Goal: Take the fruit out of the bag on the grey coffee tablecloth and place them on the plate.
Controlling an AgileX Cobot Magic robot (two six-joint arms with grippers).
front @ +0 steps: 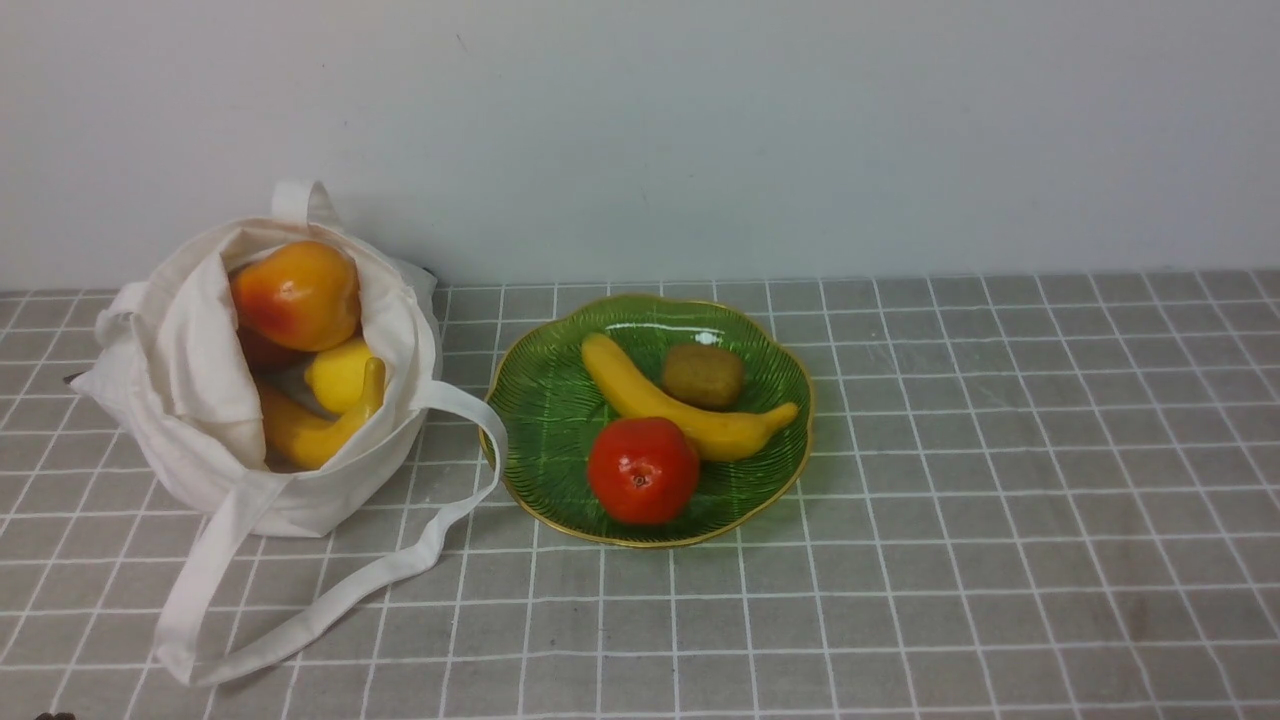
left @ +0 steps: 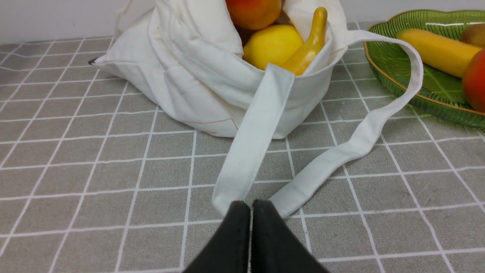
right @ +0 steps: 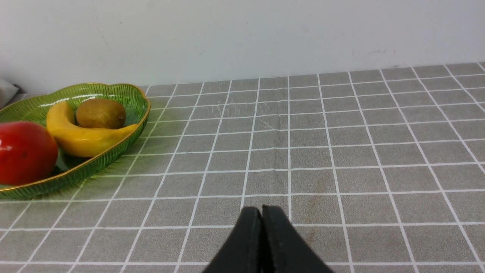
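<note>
Both sets of jaws are clenched on nothing. The left gripper (left: 250,204) hangs over the cloth (front: 1000,500), its tips well above and short of the fold of the bag's strap (left: 250,151); the right gripper (right: 261,210) sits over bare cloth, well apart from everything but the plate (right: 125,144).

The bag (front: 190,400) lies straight ahead of the left arm, mouth open toward it, so that arm is plainly nearer. Inside, a banana (left: 308,45) leans lengthwise up the near rim, beside a lemon (left: 271,45), with a mango (front: 297,295) above. On the plate rest another banana (front: 680,405), a kiwi (front: 703,376) and a red fruit (front: 643,470).

A dark fruit under the mango is mostly hidden, and neither arm shows from the front.
</note>
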